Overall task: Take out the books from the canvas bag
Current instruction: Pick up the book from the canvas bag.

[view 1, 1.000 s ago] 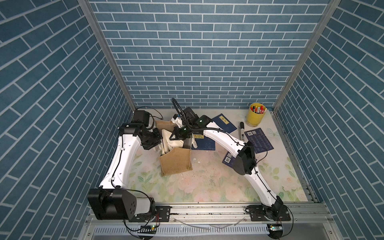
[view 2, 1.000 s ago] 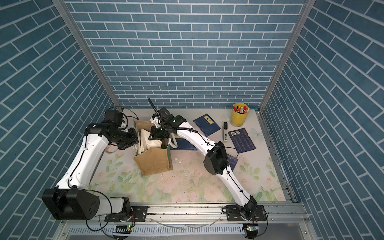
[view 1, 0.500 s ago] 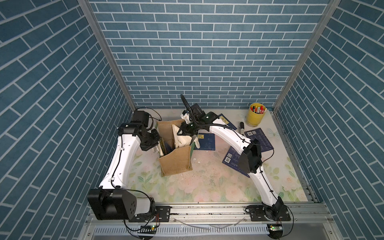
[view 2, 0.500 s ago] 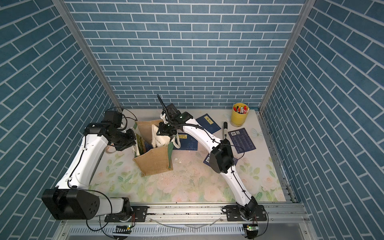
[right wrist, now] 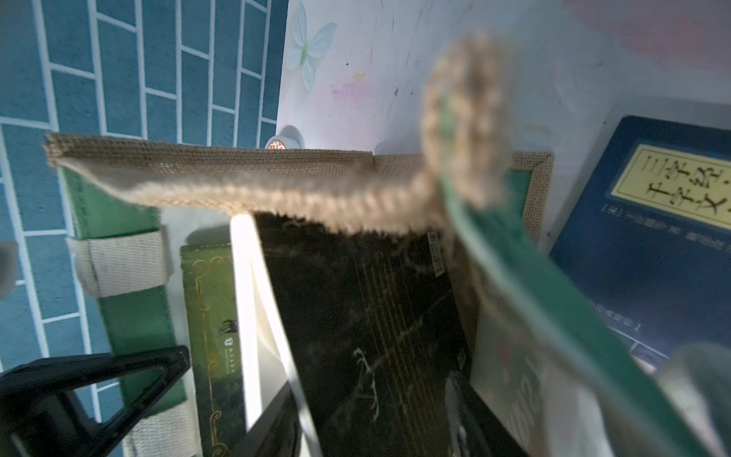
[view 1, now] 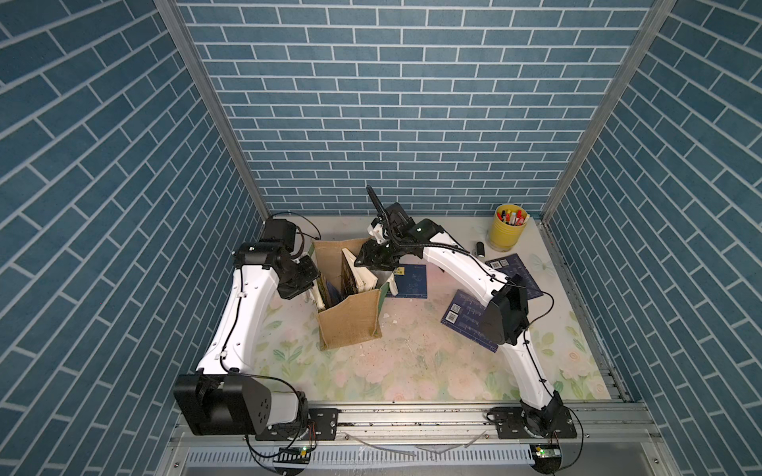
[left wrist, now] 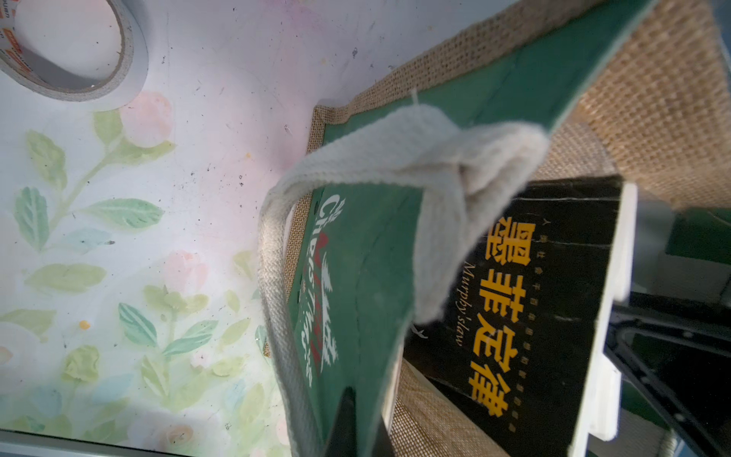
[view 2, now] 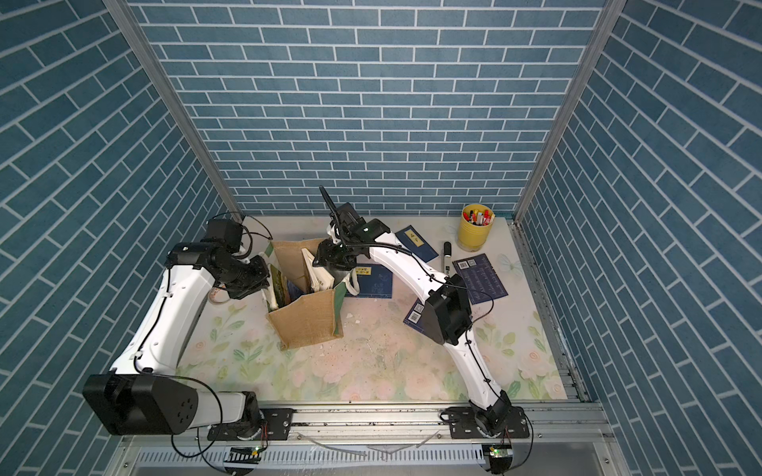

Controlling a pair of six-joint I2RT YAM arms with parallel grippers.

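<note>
Beneath my right end effector [view 1: 377,263], jaws parted and empty, the black yellow-lettered paperback [left wrist: 526,316] stands inside the boxy tan burlap bag [view 1: 350,325], whose wall my left end effector [view 1: 307,278] pinches shut. Reaching down, I might snag the cream handle [left wrist: 395,158] and tip everything.

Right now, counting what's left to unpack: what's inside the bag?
Inside the bag stand a black book, a blue book and a green-covered book; its walls hide the bottom and anything else.

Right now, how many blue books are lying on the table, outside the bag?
4 blue books: one beside the bag, one at the back behind the right arm, one near the yellow cup, one half under that arm. Others may be hidden.
</note>
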